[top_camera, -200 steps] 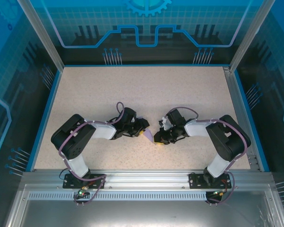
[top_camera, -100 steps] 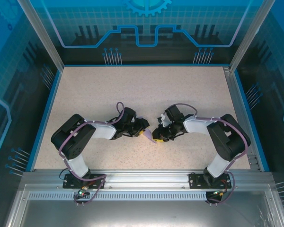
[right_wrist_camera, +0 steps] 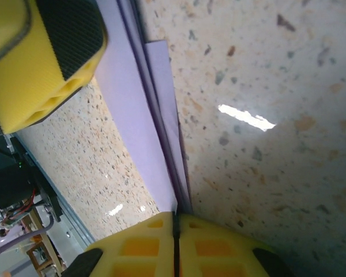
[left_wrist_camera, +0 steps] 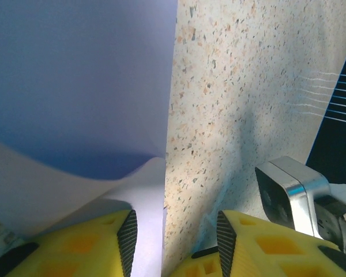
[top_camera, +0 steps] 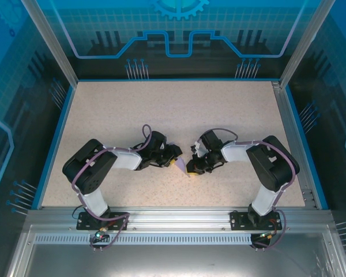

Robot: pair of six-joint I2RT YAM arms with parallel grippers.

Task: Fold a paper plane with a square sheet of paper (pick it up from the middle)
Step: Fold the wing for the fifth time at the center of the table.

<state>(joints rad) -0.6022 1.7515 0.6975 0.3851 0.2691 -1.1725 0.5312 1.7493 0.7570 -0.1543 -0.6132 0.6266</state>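
The square sheet of paper (top_camera: 181,165) is pale lavender and folded into layers, a small pointed piece on the table between both grippers. In the right wrist view its stacked folded edges (right_wrist_camera: 139,115) run straight into the seam of my right gripper (right_wrist_camera: 176,216), which is shut on them. My left gripper (left_wrist_camera: 173,231) stands open just over the table, with the paper (left_wrist_camera: 81,86) lying to its left and the paper's straight edge between the jaws by the left finger (left_wrist_camera: 127,234). The paper's outline is partly hidden under the grippers (top_camera: 174,160) (top_camera: 191,167).
The speckled beige table (top_camera: 179,109) has a raised blue rim (top_camera: 53,144) and glass walls around it. A grey metal block of the right arm (left_wrist_camera: 285,190) sits close by the left gripper's right side. The left gripper's yellow finger (right_wrist_camera: 40,63) hangs near the paper.
The right gripper has closed on the folded paper and its arm has shifted slightly left. The left arm and its open jaws have stayed where they were.
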